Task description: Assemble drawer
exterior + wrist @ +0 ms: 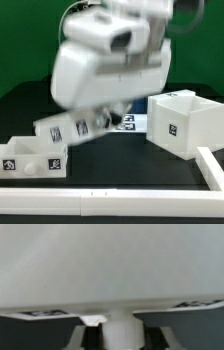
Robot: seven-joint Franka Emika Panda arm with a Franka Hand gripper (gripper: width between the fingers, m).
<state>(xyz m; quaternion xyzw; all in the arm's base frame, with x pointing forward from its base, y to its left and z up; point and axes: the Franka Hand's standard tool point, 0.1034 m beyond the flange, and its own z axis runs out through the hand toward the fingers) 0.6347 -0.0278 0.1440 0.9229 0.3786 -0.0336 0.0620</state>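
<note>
My end effector (120, 338) shows plainly only in the wrist view. Its two fingers (76, 339) stand on either side of one white knob (120, 325), with a thin dark strip on each side. I cannot tell whether the pads touch the knob or merely straddle it. In the exterior view the blurred white arm (105, 55) hides the end effector.

The knob sticks out of a broad white face that fills most of the wrist view. This appears to be the nearer tray (70, 130), which sits tilted under the arm in the exterior view. In the wrist view I count two black-and-white tags (45, 313) at that face's edge, both cut off. In the exterior view I see at least two tags on this tray's side.

I count two trays in all. The second tray (30, 155) lies on the dark tabletop (110, 160), just beside the first toward the exterior view's left, and shows two tags. There is one casing (185, 122), open at the top and upright at the exterior view's right, well apart from the trays. It shows one tag.

One marker board (132, 122) lies flat behind the arm, between the trays and the casing, with its tags partly hidden. One white border rail (110, 187) runs along the near edge and turns up the exterior view's right.

I see no readable writing or brand, only the square tag patterns.
</note>
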